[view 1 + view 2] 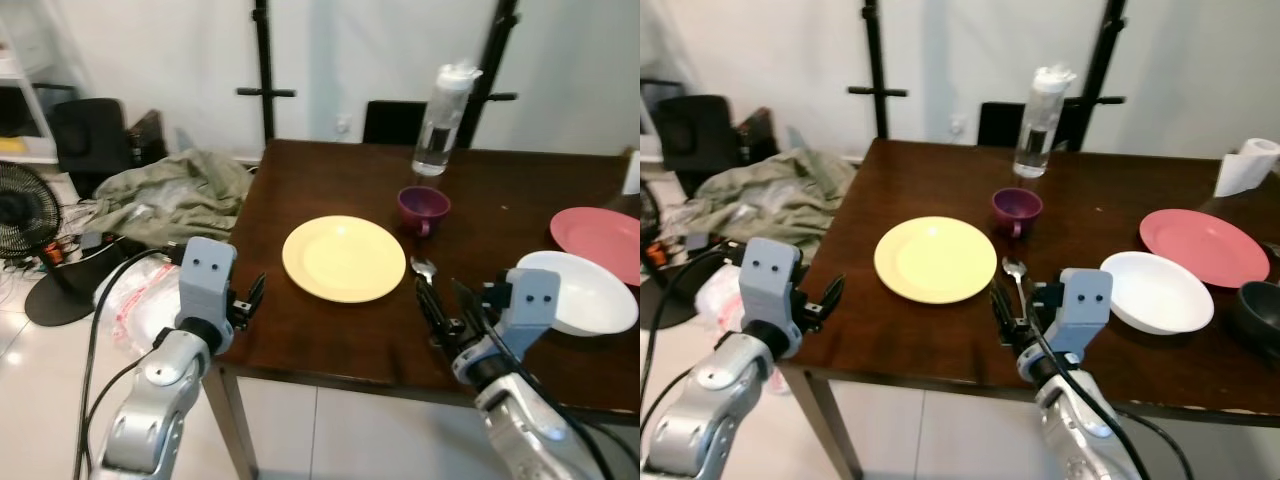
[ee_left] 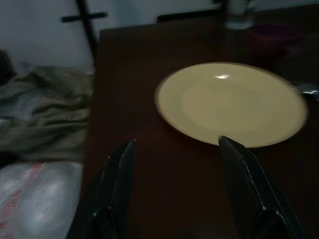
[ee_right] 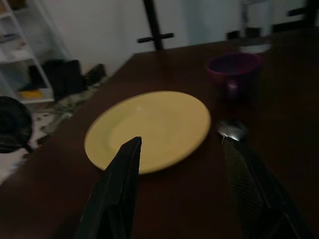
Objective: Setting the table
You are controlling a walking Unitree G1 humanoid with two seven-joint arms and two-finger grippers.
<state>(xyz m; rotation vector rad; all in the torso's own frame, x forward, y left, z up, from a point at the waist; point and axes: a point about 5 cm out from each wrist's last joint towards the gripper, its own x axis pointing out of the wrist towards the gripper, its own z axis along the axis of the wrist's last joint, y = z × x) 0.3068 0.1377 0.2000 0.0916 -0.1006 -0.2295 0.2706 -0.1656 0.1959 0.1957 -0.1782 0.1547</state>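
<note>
A yellow plate (image 1: 343, 258) sits on a dark table (image 1: 330, 340), a spoon (image 1: 424, 270) and purple cup (image 1: 423, 209) beside it.

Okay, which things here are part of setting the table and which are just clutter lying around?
For the job: yellow plate, spoon, purple cup, white bowl, pink plate.

Lying about: water bottle, paper roll, crumpled cloth, fan.
</note>
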